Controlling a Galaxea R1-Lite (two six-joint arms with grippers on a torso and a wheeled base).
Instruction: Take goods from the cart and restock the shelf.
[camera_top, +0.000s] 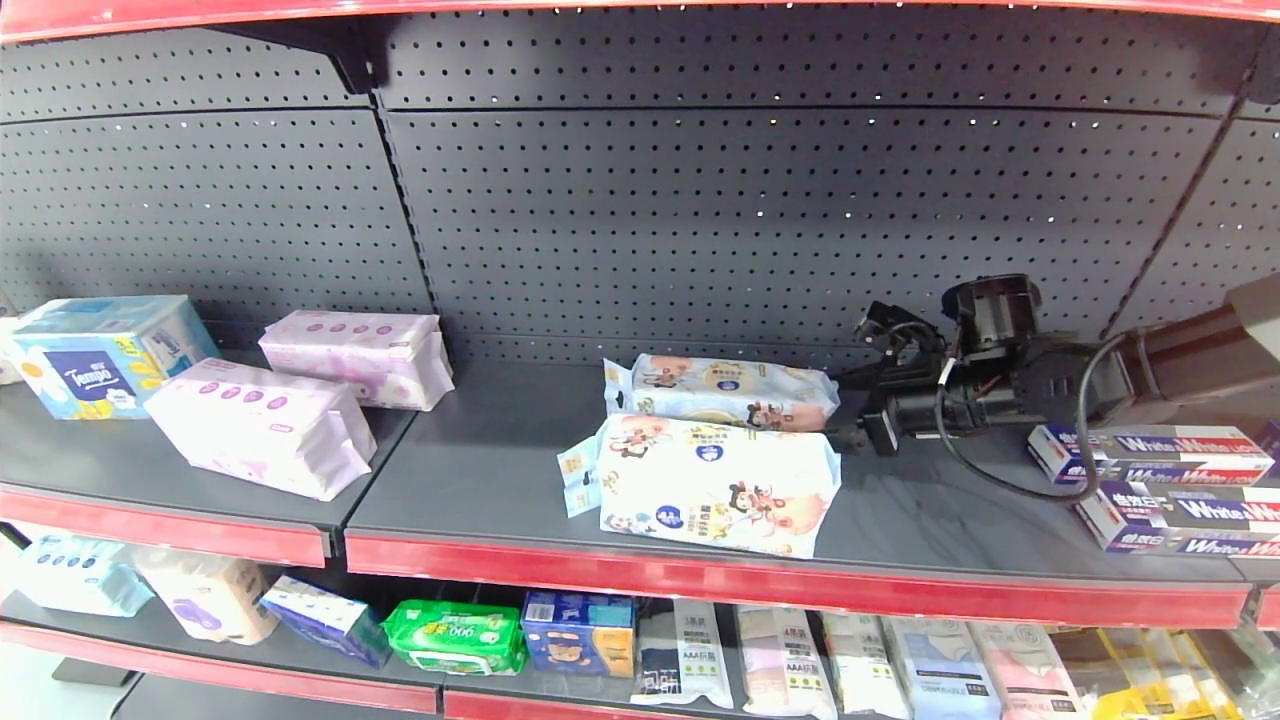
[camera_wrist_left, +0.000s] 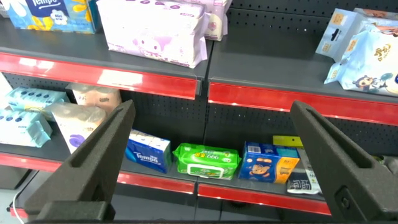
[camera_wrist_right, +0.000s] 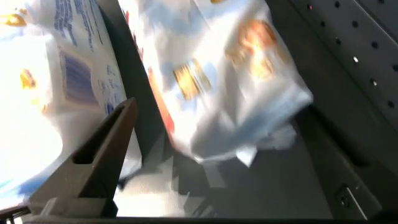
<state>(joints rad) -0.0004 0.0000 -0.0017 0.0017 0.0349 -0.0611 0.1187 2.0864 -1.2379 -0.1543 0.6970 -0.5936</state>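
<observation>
Just ahead of the right jaws, spread wide and empty, rear pack (camera_top: 735, 393) tucked behind front pack (camera_top: 715, 487), probably filling shelf (camera_top: 480, 470) depth.

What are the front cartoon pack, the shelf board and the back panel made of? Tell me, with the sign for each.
Front cartoon pack: soft printed plastic film, slightly glossy; it creases and has a crimped end seal. Shelf board: likely painted sheet metal, dark grey, satin; faint reflections show. Back panel: probably the same metal, matt, punched with regular holes.
</observation>
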